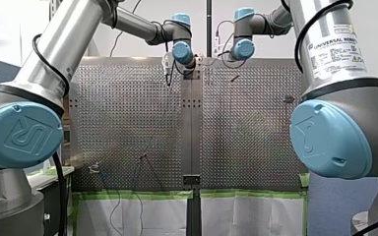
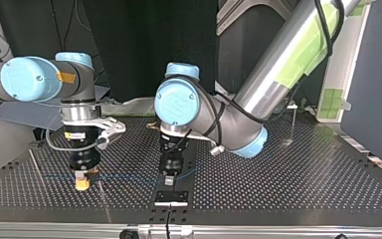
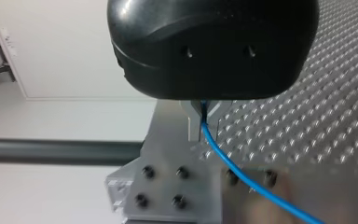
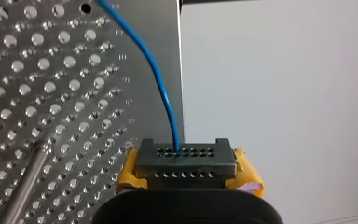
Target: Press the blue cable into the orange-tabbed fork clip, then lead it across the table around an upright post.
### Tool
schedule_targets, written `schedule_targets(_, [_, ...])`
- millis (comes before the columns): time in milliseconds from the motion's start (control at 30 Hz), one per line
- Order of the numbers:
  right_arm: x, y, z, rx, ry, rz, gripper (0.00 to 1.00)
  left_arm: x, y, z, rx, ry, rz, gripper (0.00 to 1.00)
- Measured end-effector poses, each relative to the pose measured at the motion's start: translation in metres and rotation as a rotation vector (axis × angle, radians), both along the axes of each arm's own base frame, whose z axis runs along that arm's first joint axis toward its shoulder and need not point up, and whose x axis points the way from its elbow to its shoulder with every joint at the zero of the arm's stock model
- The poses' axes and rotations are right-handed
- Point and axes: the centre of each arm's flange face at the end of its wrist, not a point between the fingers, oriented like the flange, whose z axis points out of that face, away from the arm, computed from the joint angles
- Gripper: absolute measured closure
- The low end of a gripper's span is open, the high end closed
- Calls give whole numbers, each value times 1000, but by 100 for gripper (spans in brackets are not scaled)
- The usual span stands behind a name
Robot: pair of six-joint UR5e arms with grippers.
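Top view: the blue cable (image 2: pixel 124 178) runs just above the surface (image 2: pixel 278 174) between both grippers; my right gripper (image 2: pixel 82 187), lower left, pinches it in yellow pads (image 2: pixel 81 184), my left gripper (image 2: pixel 168 180), lower centre, pinches it too.

Four cameras around one silver perforated metal table (image 1: pixel 246 137)
Front view looks down from the near side; top view faces it, low, from the far edge; both wrist views hug the thin blue cable (image 3: pixel 219 154)
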Motion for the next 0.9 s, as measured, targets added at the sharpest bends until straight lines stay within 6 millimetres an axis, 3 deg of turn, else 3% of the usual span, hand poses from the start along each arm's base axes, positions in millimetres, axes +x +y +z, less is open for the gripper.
schedule_targets(433, [-24, -12, -3, 34, 17, -36, 100, -6, -24, 35, -57, -38, -45, 100])
schedule_targets(900, [-59, -30, 4, 41, 16, -67, 100, -6, -68, 5, -11, 49, -101, 100])
